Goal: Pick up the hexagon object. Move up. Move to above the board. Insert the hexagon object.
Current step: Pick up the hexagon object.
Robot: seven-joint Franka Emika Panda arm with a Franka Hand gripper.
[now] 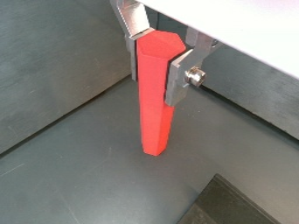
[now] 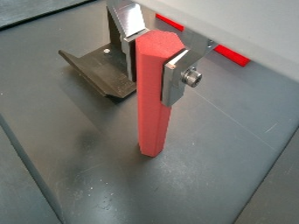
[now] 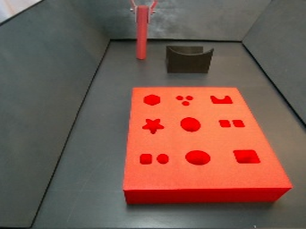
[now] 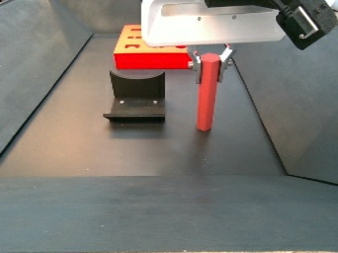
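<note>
The hexagon object (image 1: 156,96) is a long red-pink six-sided rod, held upright. My gripper (image 1: 156,54) is shut on its upper end, silver fingers on two opposite sides; it shows in both wrist views (image 2: 156,63). In a side view the rod (image 4: 208,94) hangs below the gripper (image 4: 209,57), its lower end at or just above the dark floor; I cannot tell if it touches. The board (image 3: 201,141), a flat bright red block with darker cut-outs, lies apart from the rod (image 3: 141,32) and the gripper (image 3: 141,9) at the far end.
The dark grey U-shaped holder block (image 3: 188,58) stands empty beside the rod, between it and the board; it also shows in other views (image 4: 136,97) (image 2: 103,70). Grey walls (image 3: 72,63) enclose the floor on both sides.
</note>
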